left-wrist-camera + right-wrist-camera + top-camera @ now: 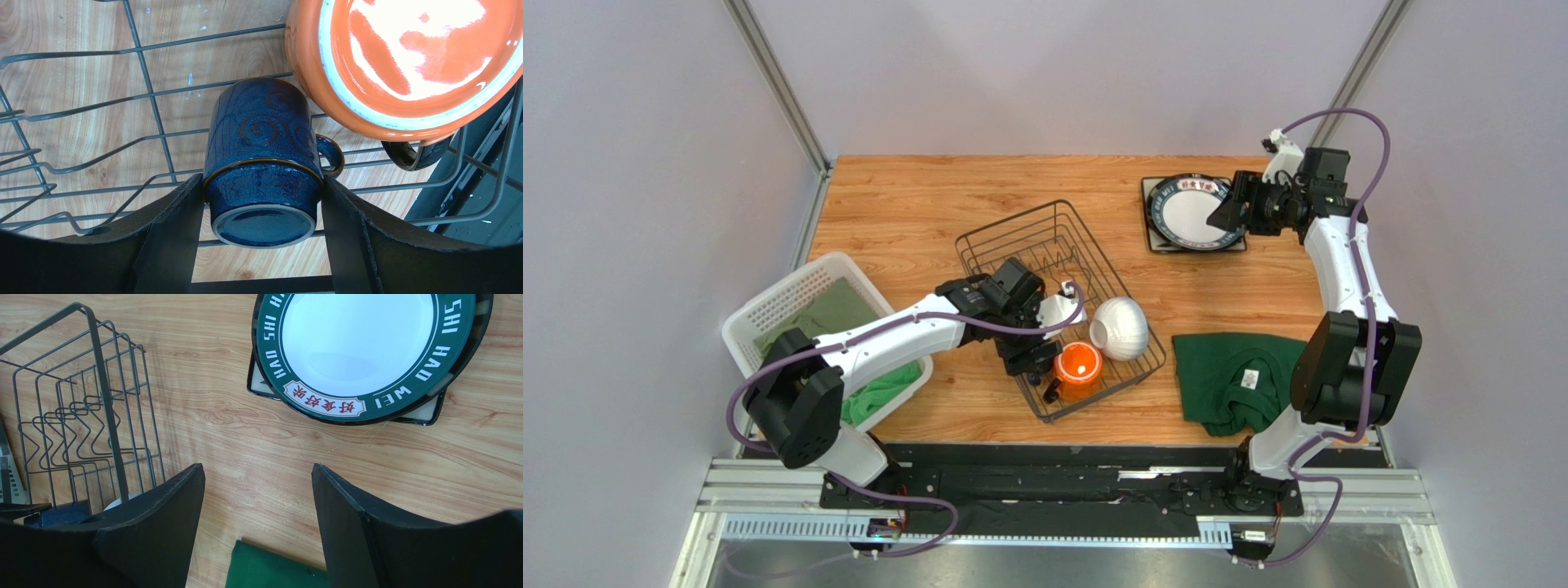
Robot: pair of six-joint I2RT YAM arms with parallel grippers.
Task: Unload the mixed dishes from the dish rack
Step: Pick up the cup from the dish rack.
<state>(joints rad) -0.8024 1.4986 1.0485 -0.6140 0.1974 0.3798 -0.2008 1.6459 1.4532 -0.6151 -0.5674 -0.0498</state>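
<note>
The dish rack [1063, 306] is a black wire rectangle with low sides and upright tines, set askew on the wooden table [916, 208]. Three dishes sit at its near end. The dark blue mug [264, 177] lies on its side on the wires, base toward the left wrist camera and handle to the right. The left gripper [263, 208] is clamped on it, one finger against each side near the base. Just right of it is the orange mug [1078, 365], mouth down. At the rack's right edge is the white ribbed bowl [1120, 327], its rounded outside showing.

Right of the rack and farther back, a round white plate [365, 352] with a dark-green lettered rim lies on a square plate [423, 413]. The right gripper [258, 496] hangs near them, fingers spread and nothing between.

Left of the rack, the left arm crosses a white slotted basket [787, 294] holding a green cloth [830, 316]. In the top view the left gripper hides the blue mug. Only corners of the square plate show, and its pattern cannot be made out.

The blue glaze is glossy with swirls and a brown band near the base. The orange mug is shiny with a pale ring on its base. A second green cloth [1234, 374], soft and folded, lies right of the rack's near end.
</note>
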